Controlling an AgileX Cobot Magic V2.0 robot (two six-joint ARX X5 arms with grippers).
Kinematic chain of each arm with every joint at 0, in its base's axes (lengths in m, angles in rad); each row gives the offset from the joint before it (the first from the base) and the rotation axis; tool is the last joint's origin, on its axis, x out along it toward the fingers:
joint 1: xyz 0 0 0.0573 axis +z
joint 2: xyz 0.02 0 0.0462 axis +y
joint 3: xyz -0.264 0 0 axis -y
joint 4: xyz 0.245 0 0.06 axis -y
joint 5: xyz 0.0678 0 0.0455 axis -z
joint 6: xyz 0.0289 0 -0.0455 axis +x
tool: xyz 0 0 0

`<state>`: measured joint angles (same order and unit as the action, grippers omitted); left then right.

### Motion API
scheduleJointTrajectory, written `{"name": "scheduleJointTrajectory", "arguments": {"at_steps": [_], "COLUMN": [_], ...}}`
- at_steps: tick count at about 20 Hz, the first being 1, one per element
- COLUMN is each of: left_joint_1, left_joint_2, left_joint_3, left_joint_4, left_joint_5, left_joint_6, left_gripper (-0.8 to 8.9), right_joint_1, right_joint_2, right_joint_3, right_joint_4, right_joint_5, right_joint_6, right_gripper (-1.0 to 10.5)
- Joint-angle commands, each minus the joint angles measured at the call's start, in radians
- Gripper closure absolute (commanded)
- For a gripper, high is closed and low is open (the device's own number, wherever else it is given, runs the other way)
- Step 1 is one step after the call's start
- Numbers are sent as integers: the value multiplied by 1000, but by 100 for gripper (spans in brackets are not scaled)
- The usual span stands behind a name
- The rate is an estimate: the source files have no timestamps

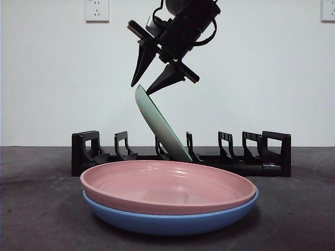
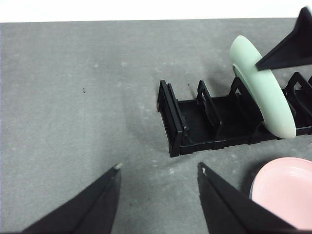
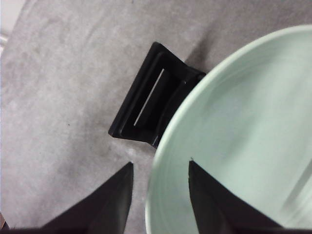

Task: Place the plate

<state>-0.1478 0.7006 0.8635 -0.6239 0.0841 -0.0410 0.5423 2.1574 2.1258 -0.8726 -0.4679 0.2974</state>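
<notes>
We are seeing the pale green round plate point(image 1: 157, 123) leaning tilted, its lower edge sitting in the black slotted rack point(image 1: 251, 157).

The dark grey, matte, faintly speckled table top point(image 1: 36, 209) carries 2 things directly. A long black plastic dish rack point(image 1: 261, 157) with upright divider prongs lies across it toward the back, close to the white wall. A shallow round blue plate point(image 1: 157, 222) sits in front of the rack, near the front edge, flat on the surface. A pale pink round plate point(image 1: 167, 185) is nested inside the blue one, so it does not touch the table. A mint green round plate point(image 1: 157, 123) stands tilted in a middle slot of the rack, borne by the rack and not by the table.
</notes>
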Motion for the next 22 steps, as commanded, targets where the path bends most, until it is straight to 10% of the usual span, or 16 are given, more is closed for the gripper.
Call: {"name": "scheduleJointTrajectory", "arguments": {"at_steps": [1,22], "left_joint_1": [1,1], "left_joint_2": [4,4], "left_joint_3": [13,13], "left_joint_4": [11,11], "left_joint_5": [2,2], "left_joint_6": [-1,-1], "left_gripper": [563,563], "right_joint_1": [21,118], "right_joint_2": [26,-9], "right_joint_3": [31,141], "right_joint_4": [8,-39], "right_joint_5": [8,92], "right_joint_6": [10,-77], "right_gripper": [767,935]}}
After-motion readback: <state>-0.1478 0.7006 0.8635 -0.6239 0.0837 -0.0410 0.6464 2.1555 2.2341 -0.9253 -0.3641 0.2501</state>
